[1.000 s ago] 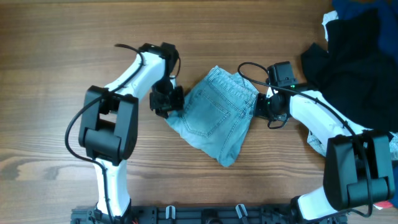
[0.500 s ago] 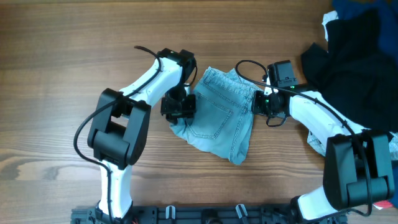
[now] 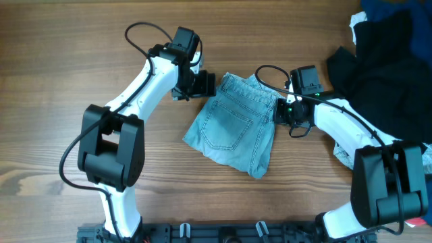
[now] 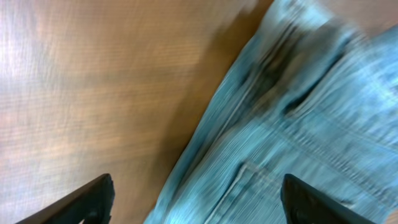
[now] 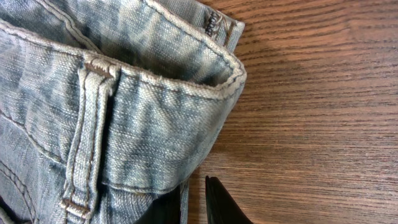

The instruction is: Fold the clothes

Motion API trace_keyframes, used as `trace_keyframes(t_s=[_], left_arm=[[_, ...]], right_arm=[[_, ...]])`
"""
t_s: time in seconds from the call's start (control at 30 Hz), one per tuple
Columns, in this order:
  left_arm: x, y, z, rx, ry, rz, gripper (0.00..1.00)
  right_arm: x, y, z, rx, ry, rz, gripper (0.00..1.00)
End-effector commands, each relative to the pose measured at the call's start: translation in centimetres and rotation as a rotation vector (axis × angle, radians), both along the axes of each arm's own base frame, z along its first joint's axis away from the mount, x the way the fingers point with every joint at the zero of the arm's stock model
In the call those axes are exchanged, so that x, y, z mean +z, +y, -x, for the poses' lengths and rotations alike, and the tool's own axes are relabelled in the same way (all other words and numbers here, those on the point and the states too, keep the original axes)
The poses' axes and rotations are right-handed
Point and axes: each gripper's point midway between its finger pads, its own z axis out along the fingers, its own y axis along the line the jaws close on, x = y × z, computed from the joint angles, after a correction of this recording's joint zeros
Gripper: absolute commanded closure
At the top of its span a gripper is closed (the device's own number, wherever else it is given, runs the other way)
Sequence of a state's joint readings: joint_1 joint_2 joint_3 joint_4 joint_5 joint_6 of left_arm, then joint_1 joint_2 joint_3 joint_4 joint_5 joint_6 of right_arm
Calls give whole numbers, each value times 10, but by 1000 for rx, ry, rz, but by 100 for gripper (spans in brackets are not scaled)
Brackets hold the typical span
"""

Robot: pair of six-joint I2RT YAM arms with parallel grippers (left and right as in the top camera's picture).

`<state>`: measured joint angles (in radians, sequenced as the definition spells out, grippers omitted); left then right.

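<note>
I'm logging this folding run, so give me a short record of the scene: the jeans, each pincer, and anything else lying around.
jeans: pale blue denim jeans, bundled compactly mid-table, a back pocket facing up
left pincer: left pincer open, holding nothing, at the jeans' upper left corner
right pincer: right pincer slightly open beside a denim edge near the waistband
other cloth: black garment and dark blue cloth, piled at the far right
surface: wooden table
</note>
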<state>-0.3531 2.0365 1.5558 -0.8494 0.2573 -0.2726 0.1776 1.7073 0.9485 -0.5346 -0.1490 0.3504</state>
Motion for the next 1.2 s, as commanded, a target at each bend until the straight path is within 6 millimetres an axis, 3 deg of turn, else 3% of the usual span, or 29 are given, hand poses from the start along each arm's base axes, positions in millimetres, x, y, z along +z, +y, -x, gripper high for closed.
trace_keyframes(t_s=[0.0, 0.1, 0.27, 0.5, 0.73, 0.8, 0.83, 0.87, 0.97, 1.07, 1.17], left_arm=[[-6, -16, -8, -83, -34, 72, 12], [-8, -36, -9, -178, -54, 171, 12], [-29, -41, -9, -187, -23, 178, 11], [-53, -59, 10, -237, 62, 234, 15], [-54, -87, 34, -334, 83, 239, 37], [-55, -90, 37, -354, 78, 228, 49], [-57, -90, 37, -355, 75, 212, 63], [-58, -88, 37, -353, 75, 204, 75], [-63, -73, 34, -319, 85, 138, 96], [-74, -38, 32, -262, 113, -4, 96], [-82, 15, 30, -185, 152, -196, 96]], right_arm=[[-6, 4, 5, 17, 28, -24, 85], [-6, 5, 5, 17, 28, -25, 85], [-6, 4, 6, 17, 29, -24, 85], [-6, 4, 6, 17, 30, -24, 85], [-6, 4, 7, 17, 34, -24, 85], [-7, 4, 7, 18, 37, -23, 85], [-7, 4, 9, 18, 42, -22, 85], [-7, 4, 9, 18, 44, -21, 84], [-7, 3, 11, 18, 51, -20, 84], [-8, 3, 11, 20, 53, -19, 84], [-8, 3, 12, 21, 54, -18, 84]])
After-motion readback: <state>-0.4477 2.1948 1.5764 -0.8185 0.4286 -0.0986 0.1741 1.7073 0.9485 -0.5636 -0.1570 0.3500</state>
